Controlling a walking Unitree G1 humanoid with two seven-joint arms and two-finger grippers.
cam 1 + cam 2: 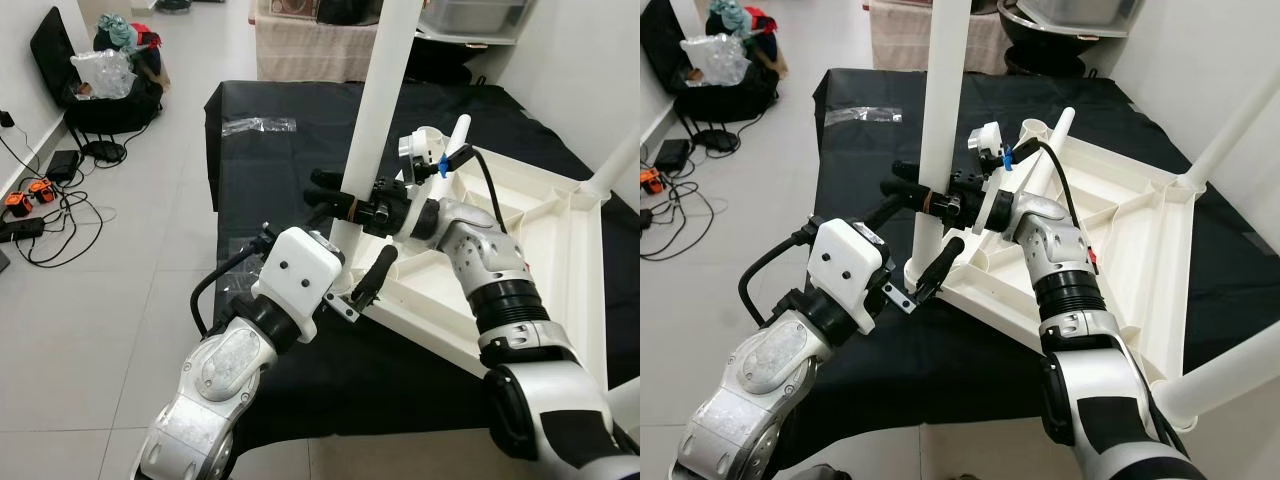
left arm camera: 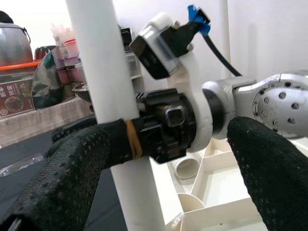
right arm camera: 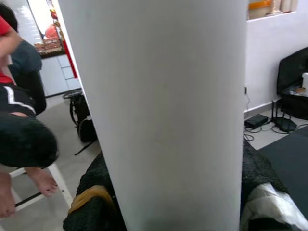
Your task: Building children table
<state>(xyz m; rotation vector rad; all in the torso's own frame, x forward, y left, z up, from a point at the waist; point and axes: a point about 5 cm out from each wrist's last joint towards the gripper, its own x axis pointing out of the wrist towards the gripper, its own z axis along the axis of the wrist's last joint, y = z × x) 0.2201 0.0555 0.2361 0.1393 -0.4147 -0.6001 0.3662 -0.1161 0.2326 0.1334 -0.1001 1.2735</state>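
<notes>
Far left, on the grey tiled floor (image 1: pixel 130 300): a black folding chair (image 1: pixel 90 90) heaped with clear plastic wrapping and coloured cloth, with black cables and a power strip (image 1: pixel 20 228) trailing beside it. Next, a black cloth-covered work surface (image 1: pixel 270 190), bearing one clear plastic bag (image 1: pixel 258 125) near its far left corner. Left gripper (image 1: pixel 345 270), silver arm with white wrist housing: placed at the base of the upright white tubular table leg (image 1: pixel 370 120), black fingers spread apart, one on each side of the leg's foot, gripping nothing (whether either finger touches the leg cannot be told). Right gripper (image 1: pixel 335 195): reaching across from the right, black fingers clenched around the same white leg a little above the left gripper; a tan band on one finger (image 2: pixel 132 139) shows in the left wrist view, pressed against the tube. The leg stands vertically in the near left corner socket of the upturned white plastic children's tabletop (image 1: pixel 560 250), which lies ribbed underside up on the black cloth. Right: a second white leg (image 1: pixel 1230 130) rises at a slant from the far right corner, and a third (image 1: pixel 1230 375) juts from the near right corner. The right wrist view also catches a seated person's bare feet (image 3: pixel 29 185).
</notes>
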